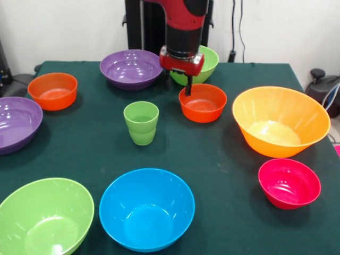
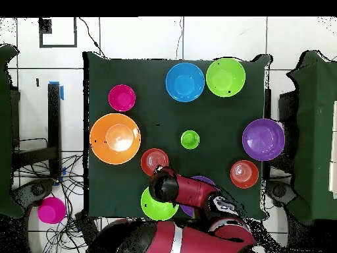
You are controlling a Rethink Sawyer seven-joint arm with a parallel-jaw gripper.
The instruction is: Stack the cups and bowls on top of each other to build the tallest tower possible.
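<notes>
We count nine bowls on the table [image 1: 223, 159]: two purple [image 1: 131, 68], two orange-red [image 1: 52, 90], two lime-green [image 1: 45, 217], one blue [image 1: 146, 208], one large orange [image 1: 280, 121], one pink-red [image 1: 289, 183]. Beside the blue bowl, one light-green cup [image 1: 141, 122].

Dark green table cloth [image 1: 223, 159] bearing plain, unpatterned glossy ware. Landmark: light-green cup [image 1: 141, 122]. Around it: blue bowl [image 1: 146, 209], lime-green bowl [image 1: 44, 218], two purple bowls [image 1: 131, 68] [image 1: 16, 123], two orange-red bowls [image 1: 202, 102] [image 1: 52, 91], large orange bowl [image 1: 280, 121] with a paler yellowish floor, pink-red bowl [image 1: 289, 183], and a second lime-green bowl [image 1: 210, 59] behind the red and black arm [image 1: 184, 32].
</notes>
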